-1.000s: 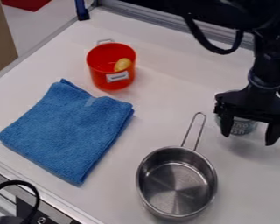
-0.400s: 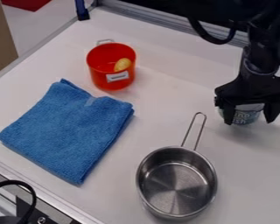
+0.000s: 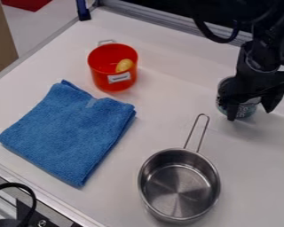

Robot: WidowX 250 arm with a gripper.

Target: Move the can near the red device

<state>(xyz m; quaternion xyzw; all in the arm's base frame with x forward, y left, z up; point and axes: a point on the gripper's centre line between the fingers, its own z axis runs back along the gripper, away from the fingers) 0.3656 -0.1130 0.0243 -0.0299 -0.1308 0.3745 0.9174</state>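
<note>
I'm seeing the fingers (image 3: 231, 110) of my gripper (image 3: 250, 115) standing apart, tips pointing down, with the can (image 3: 245, 109) sitting between them; whether they are touching its sides, I'm not able to tell. The can is standing upright on the white table (image 3: 168, 97), over at the right of my view, with the gripper hiding part of it. The black arm (image 3: 264, 53) is hanging above, coming in from the upper right.

Just beside the can, toward the lower left, the saucepan (image 3: 179, 195) is resting with its wire handle (image 3: 195, 133) pointing up the view. Farther left, the blue cloth (image 3: 67, 133) is lying folded. Behind the cloth, the red pot (image 3: 101, 80) is standing well apart from the can, holding something yellow (image 3: 124, 65) and showing a pale label (image 3: 119, 78). Beyond everything, a metal rail (image 3: 168, 22) is running along the table's far edge.
</note>
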